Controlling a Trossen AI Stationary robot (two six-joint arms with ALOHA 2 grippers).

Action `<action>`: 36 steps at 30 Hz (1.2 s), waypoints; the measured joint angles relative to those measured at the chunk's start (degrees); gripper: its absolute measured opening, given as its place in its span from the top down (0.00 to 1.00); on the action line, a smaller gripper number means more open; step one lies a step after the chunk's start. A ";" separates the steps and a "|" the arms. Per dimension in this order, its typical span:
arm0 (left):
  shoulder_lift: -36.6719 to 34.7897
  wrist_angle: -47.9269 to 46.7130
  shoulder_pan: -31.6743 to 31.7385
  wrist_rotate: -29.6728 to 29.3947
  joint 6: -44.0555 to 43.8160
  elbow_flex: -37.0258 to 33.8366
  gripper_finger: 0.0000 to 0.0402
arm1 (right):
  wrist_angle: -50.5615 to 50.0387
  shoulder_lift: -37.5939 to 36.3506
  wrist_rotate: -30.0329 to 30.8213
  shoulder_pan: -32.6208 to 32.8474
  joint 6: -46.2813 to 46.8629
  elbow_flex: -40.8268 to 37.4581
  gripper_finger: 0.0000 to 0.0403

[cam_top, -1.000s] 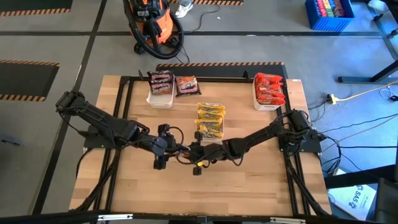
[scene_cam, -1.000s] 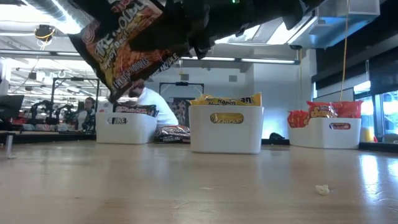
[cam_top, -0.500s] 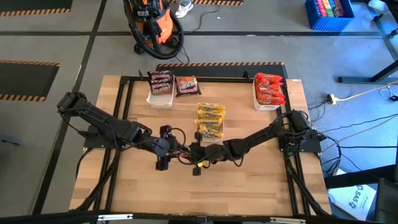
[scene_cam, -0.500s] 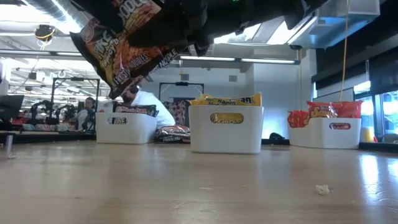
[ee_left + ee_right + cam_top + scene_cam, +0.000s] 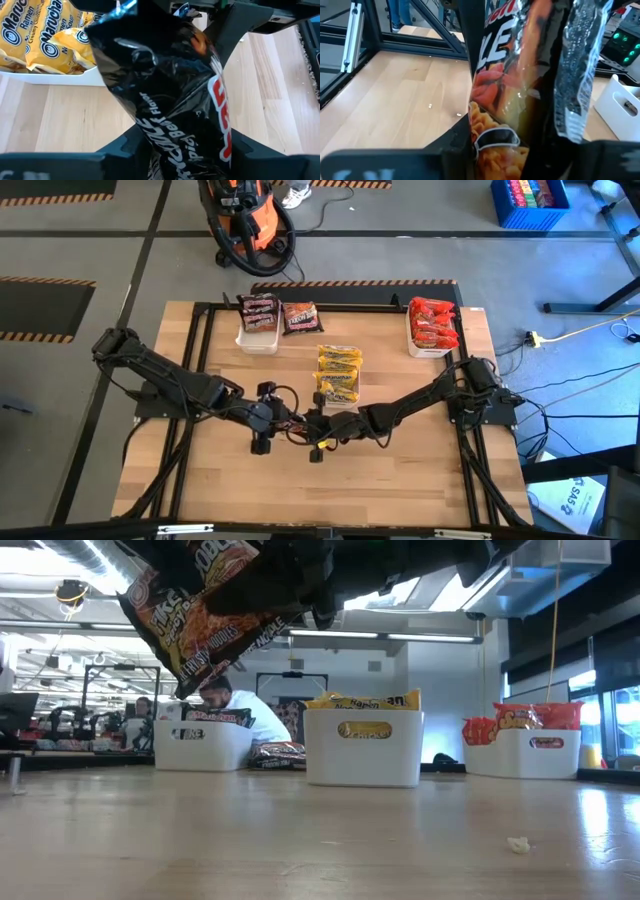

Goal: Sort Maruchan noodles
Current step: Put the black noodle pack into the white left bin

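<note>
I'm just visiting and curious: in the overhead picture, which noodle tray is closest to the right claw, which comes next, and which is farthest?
From the right gripper, at the table's middle:
1. Yellow-packet tray, just behind it, mid-table.
2. Dark-packet tray, at the far left.
3. Red-packet tray, in the far right corner.

Even, bright overhead light falls on the pale wooden desk [image 5: 400,480] in the high view, where the arms throw only faint, soft shadows, and the low view shows long ceiling strip lights [image 5: 400,637] glowing in the room behind while daylight burns pale through the windows [image 5: 620,710] at the right. In both wrist views the crinkly dark noodle packet [image 5: 170,95] sits so close to the lens that its foil catches white glare streaks and its print reads soft. The yellow packets [image 5: 40,35] behind it are slightly out of focus.
</note>
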 joint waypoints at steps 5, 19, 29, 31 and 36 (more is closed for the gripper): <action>0.04 0.03 0.00 -0.14 0.07 0.00 0.65 | -0.35 0.00 0.19 0.00 -0.01 0.14 0.60; -3.08 -6.10 0.76 -2.02 0.41 -0.09 0.65 | -26.67 -10.83 1.70 0.72 6.67 0.46 0.34; -4.33 -21.03 11.64 -3.93 4.21 6.18 0.65 | -39.81 -17.58 -0.26 5.07 6.63 -8.45 0.37; -4.33 -23.13 15.08 -3.67 6.21 8.24 0.65 | -38.70 -19.70 0.35 5.58 7.61 -10.26 0.37; -3.82 -30.14 24.12 -3.66 12.84 14.30 0.65 | -38.78 -28.12 0.73 6.95 8.96 -15.63 0.37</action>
